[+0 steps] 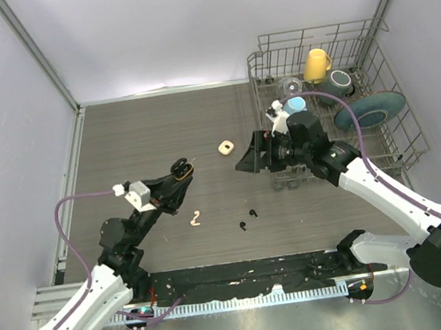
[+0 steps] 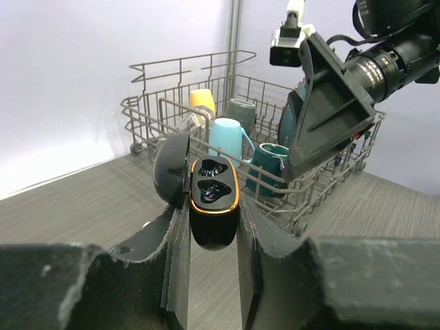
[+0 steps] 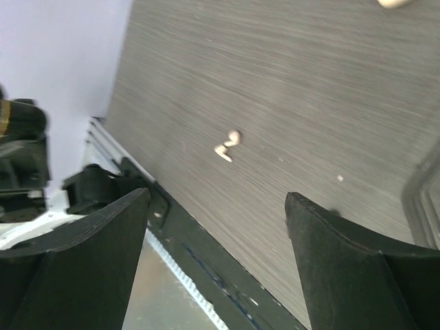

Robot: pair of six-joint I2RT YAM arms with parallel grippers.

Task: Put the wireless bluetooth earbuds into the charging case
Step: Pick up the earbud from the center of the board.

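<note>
We saw the left gripper [image 2: 213, 230] clamped around an open black charging case [image 2: 214, 196], raised above the table [image 1: 120, 137]. The right gripper [image 3: 216, 203] hung spread wide, empty. Cream earbuds [image 1: 196, 218] and black earbuds [image 1: 244, 226] lay loose on the table between the arms

Black charging case [image 2: 213, 206] rimmed in orange; cream earbuds [image 1: 196, 218] and black earbuds [image 1: 244, 226] on the grey, fine-grained table [image 1: 160, 132]; yellow mug [image 1: 317, 64] at two o'clock, teal plate [image 1: 374, 107] beside it.

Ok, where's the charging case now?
Top view, left of centre: black charging case clamped in the left gripper, lid open, small cream object to its right.
</note>
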